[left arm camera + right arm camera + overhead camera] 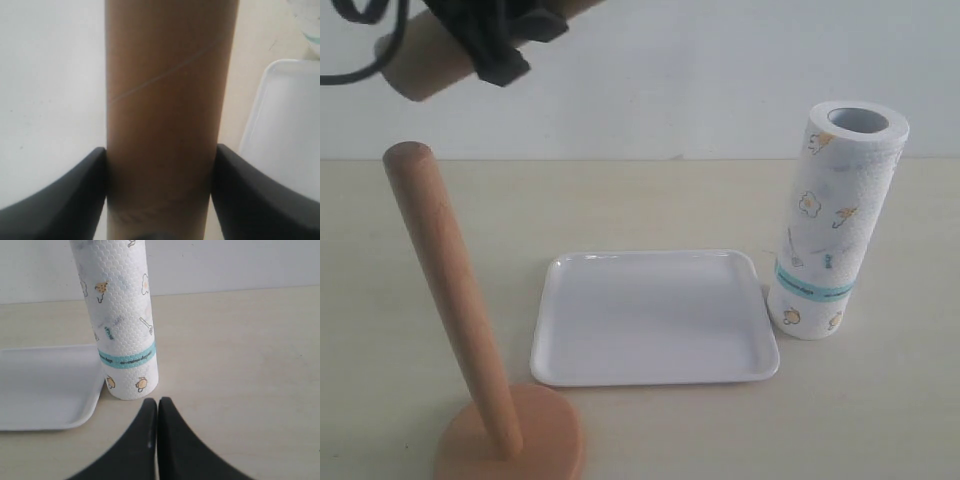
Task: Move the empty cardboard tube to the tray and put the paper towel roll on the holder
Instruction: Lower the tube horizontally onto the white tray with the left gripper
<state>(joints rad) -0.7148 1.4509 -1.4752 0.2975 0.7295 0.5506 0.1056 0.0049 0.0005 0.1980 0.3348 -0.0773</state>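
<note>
My left gripper [485, 40] is shut on the empty cardboard tube [425, 62], holding it high at the top left, above the holder; in the left wrist view the brown tube [167, 100] fills the gap between the black fingers [75, 195]. The wooden holder [455, 300] stands bare on its round base at the lower left. The white tray [655, 318] lies empty in the middle. To its right the paper towel roll [835, 220] stands upright; in the right wrist view the roll [120, 320] is just beyond my right gripper [158, 401], which is shut and empty.
The light tabletop [880, 400] runs back to a white wall [670, 70]. A black cable [350, 40] loops at the top left. The tray's edge [285, 135] shows beside the tube in the left wrist view.
</note>
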